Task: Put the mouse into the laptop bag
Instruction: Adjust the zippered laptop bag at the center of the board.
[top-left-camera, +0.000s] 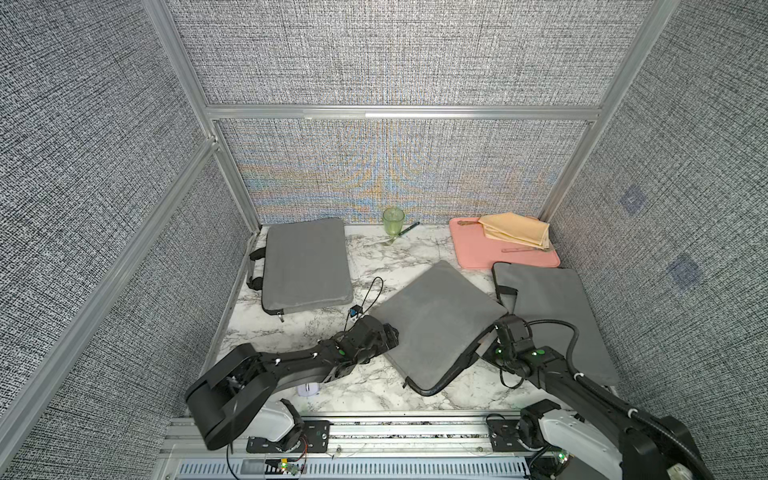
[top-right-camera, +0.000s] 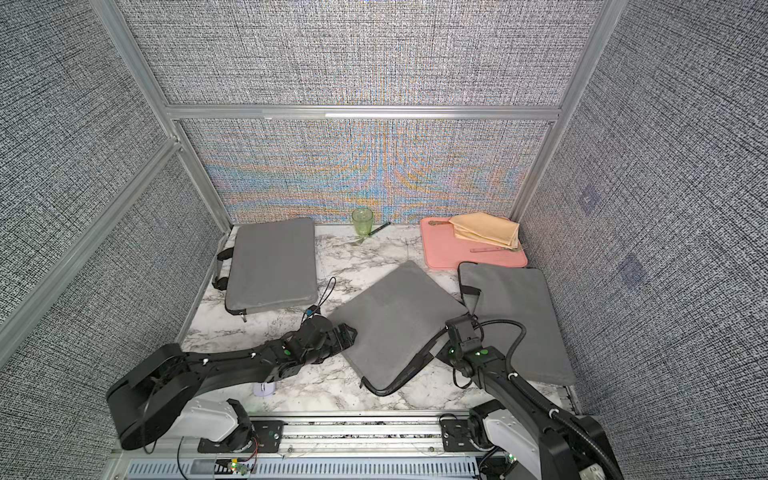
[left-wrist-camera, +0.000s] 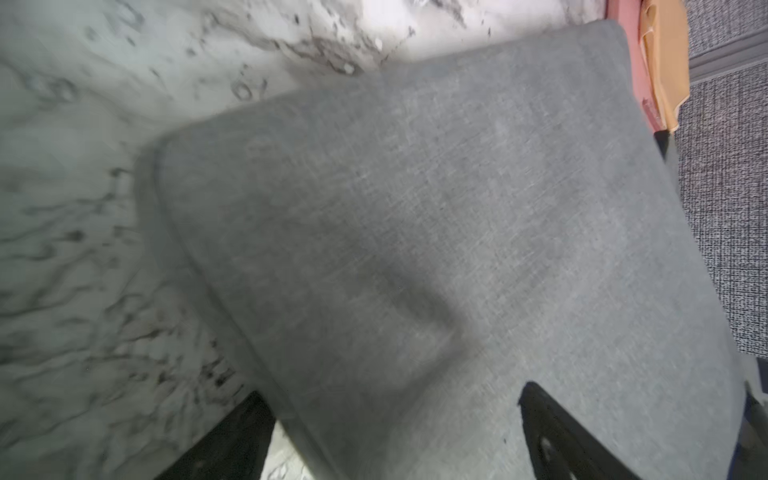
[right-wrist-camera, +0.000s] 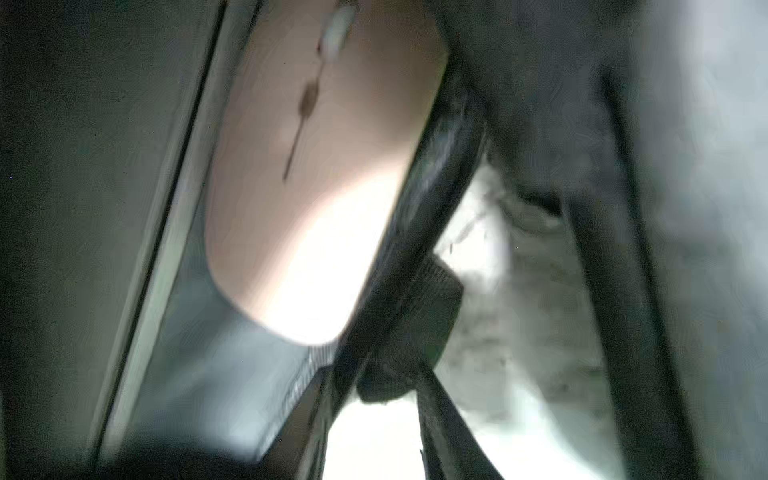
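Pink mouse (right-wrist-camera: 307, 199) in mouth of middle bag (top-left-camera: 432, 324), at its right edge, long axis along zip. Right gripper (top-left-camera: 492, 338) is right at it, far nearer than left gripper (top-left-camera: 392, 334). Right's hold too blurred to call. Left spread wide, fingers (left-wrist-camera: 552, 436) either side of bag's left corner. Likely next: nudge mouse leftward, deeper in.

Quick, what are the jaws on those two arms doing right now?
Left gripper: open, jaws wide at a corner of the laptop bag.
Right gripper: cannot tell; it is at the bag's opening beside a pink mouse, and the view is blurred.
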